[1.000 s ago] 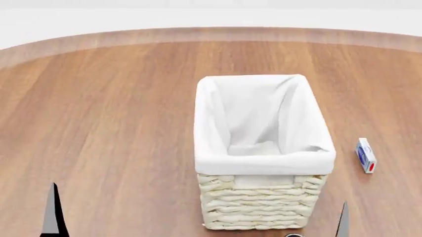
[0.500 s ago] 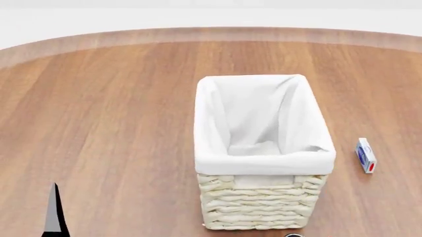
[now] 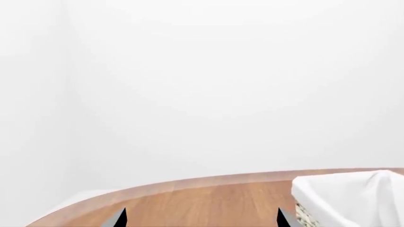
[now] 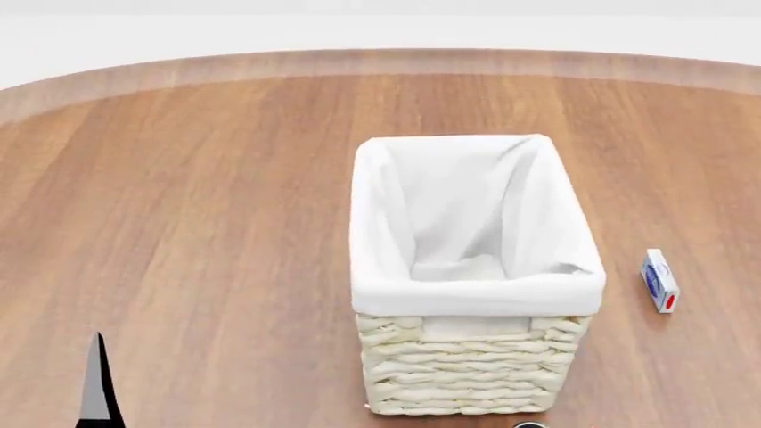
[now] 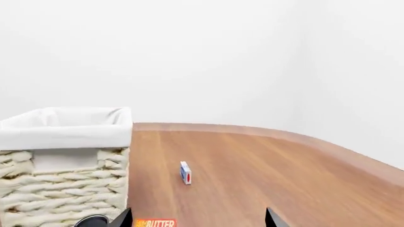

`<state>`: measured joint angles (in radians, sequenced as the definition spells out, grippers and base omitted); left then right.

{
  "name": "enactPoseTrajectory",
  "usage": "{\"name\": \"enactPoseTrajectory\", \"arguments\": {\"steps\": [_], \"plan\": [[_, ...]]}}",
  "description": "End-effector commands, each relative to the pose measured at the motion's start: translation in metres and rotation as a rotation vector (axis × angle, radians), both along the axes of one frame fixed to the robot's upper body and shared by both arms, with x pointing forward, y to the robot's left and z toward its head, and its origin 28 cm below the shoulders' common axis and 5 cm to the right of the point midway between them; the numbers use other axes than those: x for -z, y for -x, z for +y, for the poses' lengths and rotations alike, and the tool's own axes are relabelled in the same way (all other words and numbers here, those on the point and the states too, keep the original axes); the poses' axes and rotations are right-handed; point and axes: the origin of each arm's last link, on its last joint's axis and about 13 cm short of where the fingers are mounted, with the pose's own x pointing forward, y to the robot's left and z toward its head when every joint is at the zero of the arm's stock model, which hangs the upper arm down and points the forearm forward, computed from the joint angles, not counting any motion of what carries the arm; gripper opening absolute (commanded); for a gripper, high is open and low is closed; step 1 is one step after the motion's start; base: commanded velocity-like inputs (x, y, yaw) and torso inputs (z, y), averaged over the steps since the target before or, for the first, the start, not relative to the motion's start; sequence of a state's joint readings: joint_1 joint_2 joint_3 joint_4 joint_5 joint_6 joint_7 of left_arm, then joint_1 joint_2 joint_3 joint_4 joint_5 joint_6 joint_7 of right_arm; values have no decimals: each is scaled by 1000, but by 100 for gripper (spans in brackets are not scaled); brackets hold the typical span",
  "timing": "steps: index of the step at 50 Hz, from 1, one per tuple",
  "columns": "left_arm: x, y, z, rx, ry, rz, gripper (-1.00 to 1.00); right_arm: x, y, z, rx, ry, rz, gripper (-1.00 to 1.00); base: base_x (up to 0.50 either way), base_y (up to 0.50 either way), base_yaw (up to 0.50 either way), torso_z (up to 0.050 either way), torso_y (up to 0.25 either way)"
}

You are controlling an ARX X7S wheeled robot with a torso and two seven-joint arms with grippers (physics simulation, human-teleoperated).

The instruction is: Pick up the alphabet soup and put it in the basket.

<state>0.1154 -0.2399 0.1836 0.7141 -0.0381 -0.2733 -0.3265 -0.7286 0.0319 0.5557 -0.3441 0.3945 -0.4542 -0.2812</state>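
The cream wicker basket (image 4: 476, 267) with a white cloth liner stands upright in the middle of the wooden table, and nothing shows inside it. It also shows in the right wrist view (image 5: 63, 156) and at the edge of the left wrist view (image 3: 353, 198). The alphabet soup is out of view in every frame. My left gripper (image 3: 200, 220) is open and empty, to the left of the basket; one of its fingertips (image 4: 95, 383) shows in the head view. My right gripper (image 5: 197, 220) is open and empty, low by the basket's near right corner, and is out of the head view.
A small blue-and-white box (image 4: 658, 280) lies right of the basket, also in the right wrist view (image 5: 185, 172). A dark grey can top (image 5: 93, 221) and a box lettered BUTTER (image 5: 154, 223) sit at the basket's near side. The table edge (image 4: 356, 62) curves behind.
My right gripper's fingertip showed at the head view's bottom right one second ago and has dropped out of that view. The left fingertip and the basket have not moved.
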Motion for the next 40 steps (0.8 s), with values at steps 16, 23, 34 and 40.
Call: {"name": "enactPoseTrajectory", "arguments": {"steps": [16, 23, 34, 40], "plan": [[2, -2, 1, -12, -2, 10, 100, 35, -13, 1, 65, -8, 4, 100, 0, 0, 0, 0, 0], [2, -2, 2, -16, -1, 11, 100, 41, -20, 2, 67, -4, 7, 100, 0, 0, 0, 0, 0], [0, -1, 2, -18, -3, 7, 100, 47, -30, 3, 69, -12, 13, 100, 0, 0, 0, 0, 0], [0, -1, 3, -20, -3, 6, 100, 57, -32, 4, 77, -26, 19, 100, 0, 0, 0, 0, 0]]}}
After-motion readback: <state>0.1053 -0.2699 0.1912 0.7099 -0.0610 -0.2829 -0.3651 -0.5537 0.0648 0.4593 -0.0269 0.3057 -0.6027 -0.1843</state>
